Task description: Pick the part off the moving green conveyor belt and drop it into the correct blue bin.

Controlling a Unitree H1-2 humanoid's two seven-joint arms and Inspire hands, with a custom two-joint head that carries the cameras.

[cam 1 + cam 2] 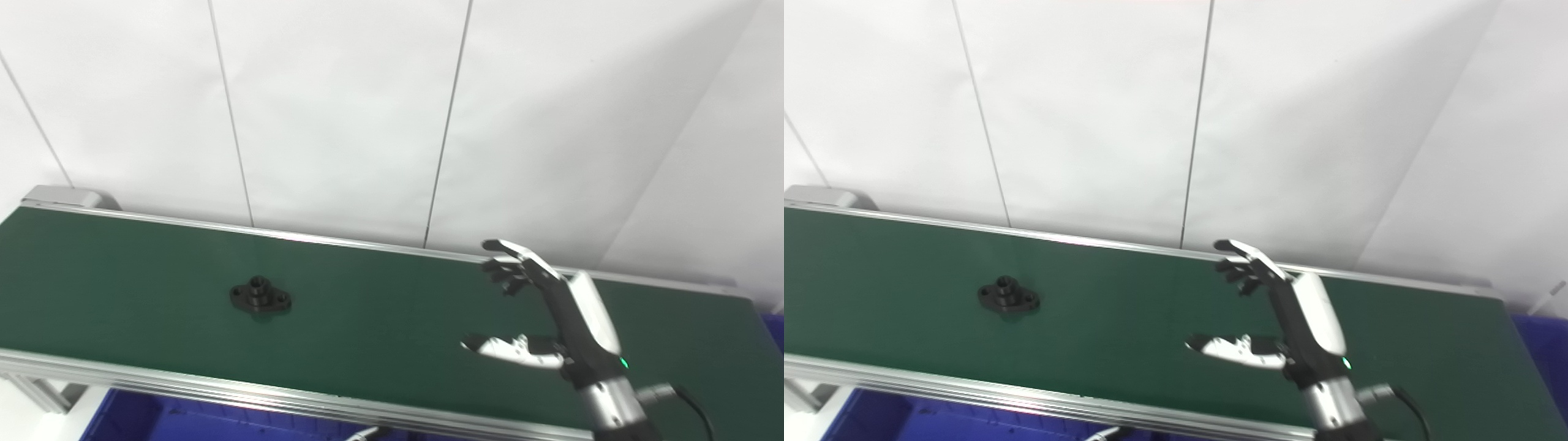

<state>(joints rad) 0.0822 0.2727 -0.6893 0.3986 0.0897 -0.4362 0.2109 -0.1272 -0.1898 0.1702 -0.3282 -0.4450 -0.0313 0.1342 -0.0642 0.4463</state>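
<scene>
A small black flanged part (pixel 260 296) with a raised hub and two bolt holes lies flat on the green conveyor belt (pixel 380 318), left of centre. It also shows in the right eye view (pixel 1008 296). My right hand (pixel 551 312) hovers above the right part of the belt, open and empty, fingers spread and pointing left toward the part, thumb lower. It is well to the right of the part and does not touch it. My left hand is just in view at the bottom edge.
A blue bin (pixel 184 416) sits below the belt's near rail at the bottom left. Another blue bin edge (pixel 1543 349) shows at the far right end. A white panelled wall stands behind the belt. The belt has aluminium side rails (pixel 245 392).
</scene>
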